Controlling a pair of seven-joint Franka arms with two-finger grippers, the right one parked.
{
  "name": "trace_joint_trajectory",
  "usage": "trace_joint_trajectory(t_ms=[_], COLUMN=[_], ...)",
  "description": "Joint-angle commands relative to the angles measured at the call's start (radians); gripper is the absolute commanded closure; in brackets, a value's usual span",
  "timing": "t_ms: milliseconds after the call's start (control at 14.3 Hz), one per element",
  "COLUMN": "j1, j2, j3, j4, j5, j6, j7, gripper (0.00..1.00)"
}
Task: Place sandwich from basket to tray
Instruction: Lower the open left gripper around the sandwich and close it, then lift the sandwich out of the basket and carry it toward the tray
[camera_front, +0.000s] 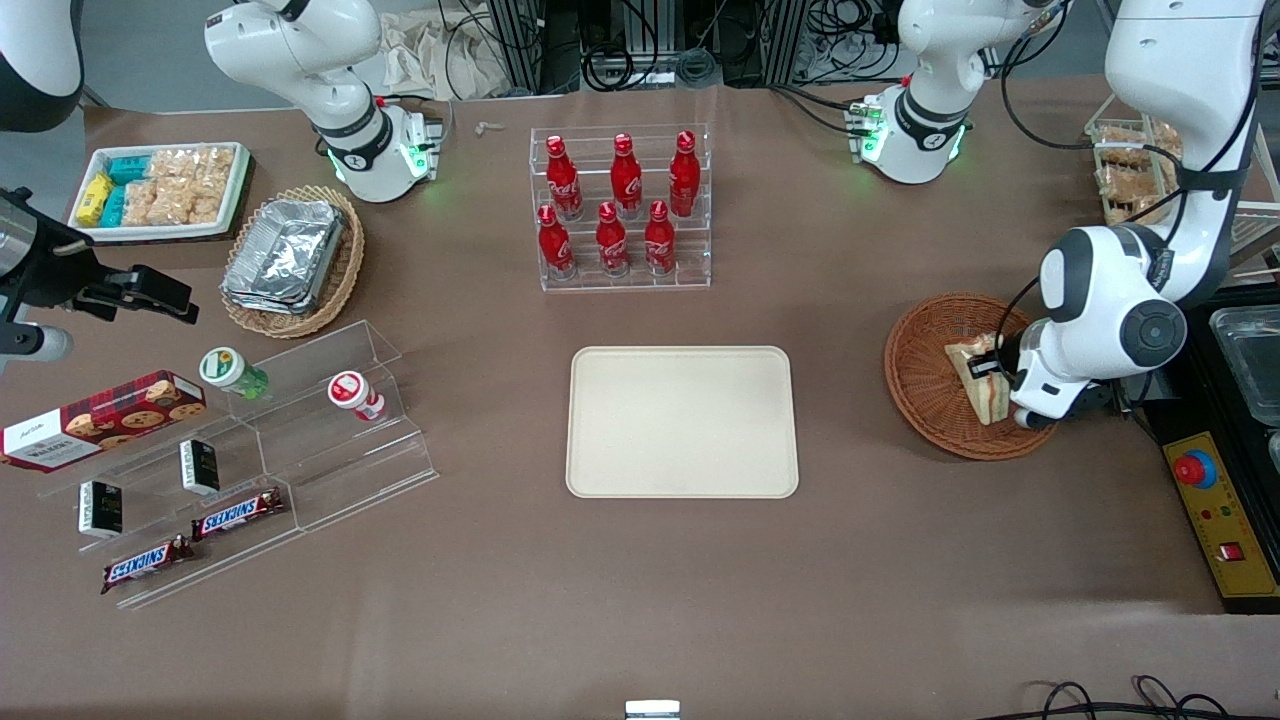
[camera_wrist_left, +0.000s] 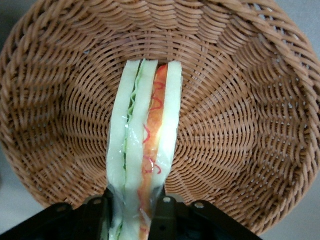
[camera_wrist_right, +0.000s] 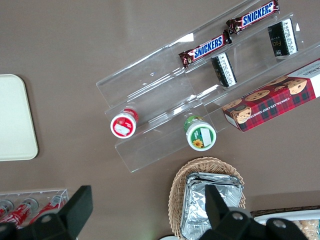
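It was a robotics lab got up as a small snack counter. The gripper (camera_front: 985, 368) hung in a wicker basket (camera_front: 925, 395) on a brown-covered table (camera_front: 640, 600). Well away from it, toward the parked arm's end, a clear acrylic stand (camera_front: 300, 440) held Snickers bars (camera_front: 238, 514). A tiered rack of red Coca-Cola bottles (camera_front: 620, 205) stood between. Near the gripper sat a yellow control box with a red emergency stop (camera_front: 1192, 468), and bundled cables (camera_front: 640, 45) ran above the table's edge.

surface: brown table (camera_front: 640, 600) | top of frame: grey floor, black cables (camera_front: 640, 50), rack legs | light: even, overhead
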Motion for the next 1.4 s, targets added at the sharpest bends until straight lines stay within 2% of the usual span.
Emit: trace_joint_trajectory(t_ms=[0, 350, 490, 770, 980, 1190, 1330], j1=[-0.009, -0.063, -0.086, -0.173, -0.283, -0.386, -0.472], j2=[-0.017, -0.012, -0.012, -0.011, -0.008, 0.057, 0.150], j3=[-0.016, -0.036, -0.040, -0.043, -0.043, -0.045, -0.043], j4=[0.112, 0.379, 0.456, 0.537, 0.542, 0.563, 0.623], j5=[0.014, -0.013, -0.033, -0.078, -0.078, -0.078, -0.070], j6=[-0.141, -0.446, -0.514, -0.551, -0.562, -0.542, -0.516], j7=[-0.114, -0.170, -0.199, -0.256, -0.285, -0.264, -0.277], gripper=[0.99, 0.99, 0.99, 0.99, 0.99, 0.99, 0.95])
